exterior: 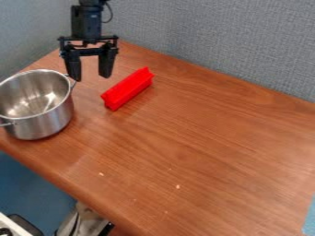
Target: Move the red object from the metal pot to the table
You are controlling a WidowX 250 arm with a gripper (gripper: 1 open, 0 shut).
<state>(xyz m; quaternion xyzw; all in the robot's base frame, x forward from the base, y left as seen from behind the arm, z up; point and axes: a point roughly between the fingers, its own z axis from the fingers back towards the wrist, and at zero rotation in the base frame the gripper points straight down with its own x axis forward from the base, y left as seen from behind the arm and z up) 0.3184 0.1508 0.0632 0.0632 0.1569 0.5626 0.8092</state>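
The red object [127, 88], a long ridged bar, lies flat on the brown wood-grain table [197, 138], a short way right of the metal pot [35, 102]. The pot is shiny steel, stands near the left edge, and looks empty inside. My gripper [90, 66] hangs open above the table's back left corner, behind the pot's rim and left of the bar. Its two black fingers point down with nothing between them, and it touches neither the bar nor the pot.
A grey-blue textured wall [222, 37] runs close behind the table. The tabletop's rounded front edge [74, 184] drops off at the lower left, with floor clutter showing below.
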